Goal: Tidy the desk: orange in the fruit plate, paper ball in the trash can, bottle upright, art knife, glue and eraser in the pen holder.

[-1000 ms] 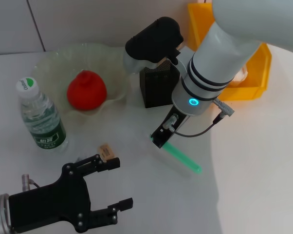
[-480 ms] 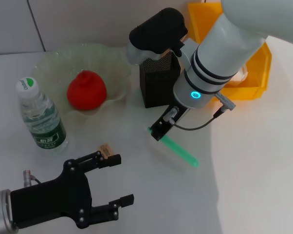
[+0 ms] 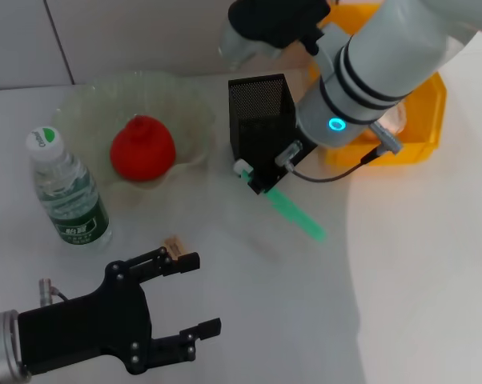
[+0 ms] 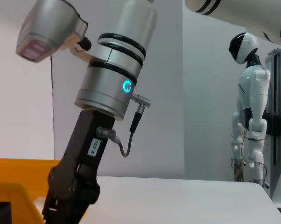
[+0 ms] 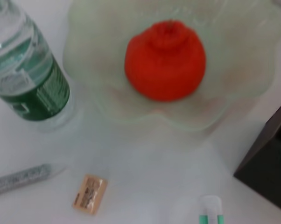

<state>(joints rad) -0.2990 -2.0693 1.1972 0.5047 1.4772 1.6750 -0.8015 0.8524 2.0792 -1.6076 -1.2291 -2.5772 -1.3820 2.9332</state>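
My right gripper (image 3: 261,179) is shut on a green tube with a white cap (image 3: 293,211), which looks like the glue. It holds the tube tilted, cap end in the air near the black mesh pen holder (image 3: 259,112). The cap (image 5: 210,205) also shows in the right wrist view. The orange (image 3: 142,148) lies in the clear fruit plate (image 3: 89,100). The bottle (image 3: 66,190) stands upright at the left. A small tan eraser (image 3: 174,246) lies on the table, just beyond the open left gripper (image 3: 202,294). A grey stick (image 5: 19,179) lies left of the eraser (image 5: 90,193).
A yellow bin (image 3: 421,120) stands behind the right arm at the back right, with something whitish (image 3: 395,116) inside, mostly hidden. The left wrist view shows the right arm (image 4: 108,88), the yellow bin and a humanoid figure (image 4: 250,107) across the room.
The right gripper has lifted the green tube off the table and carried it back toward the pen holder. The left gripper has hardly moved.
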